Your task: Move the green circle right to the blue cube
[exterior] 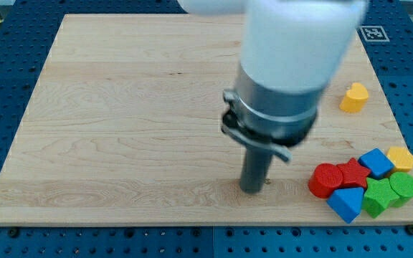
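Note:
The green circle [405, 186] lies at the view's bottom right, on the right end of a cluster of blocks. The blue cube [376, 163] sits just above and left of it, right next to it, with a green star-like block [379, 197] below the cube. My tip [252, 190] rests on the wooden board [120, 107], well to the left of the cluster, about a block's width and more from the red circle [325, 180]. It touches no block.
The cluster also holds a red star-like block [353, 173], a blue triangle-like block [345, 203] and a yellow block [401, 158]. A yellow heart-shaped block [354, 97] lies alone near the board's right edge. The arm's big body [292, 64] hides the board's upper middle.

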Robot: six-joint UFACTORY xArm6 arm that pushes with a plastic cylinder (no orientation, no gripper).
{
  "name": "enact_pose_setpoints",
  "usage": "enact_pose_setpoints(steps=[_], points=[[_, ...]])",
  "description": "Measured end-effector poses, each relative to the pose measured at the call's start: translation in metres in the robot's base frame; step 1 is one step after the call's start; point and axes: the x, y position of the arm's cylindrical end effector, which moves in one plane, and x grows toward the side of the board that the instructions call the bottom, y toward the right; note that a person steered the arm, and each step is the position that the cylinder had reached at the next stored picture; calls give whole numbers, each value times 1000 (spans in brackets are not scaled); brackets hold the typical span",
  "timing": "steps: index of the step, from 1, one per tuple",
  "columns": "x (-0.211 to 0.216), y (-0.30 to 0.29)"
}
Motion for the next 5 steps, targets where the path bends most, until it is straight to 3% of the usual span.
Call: enact_pose_setpoints(steps=[1,5], points=[[-53,27],[-64,255]])
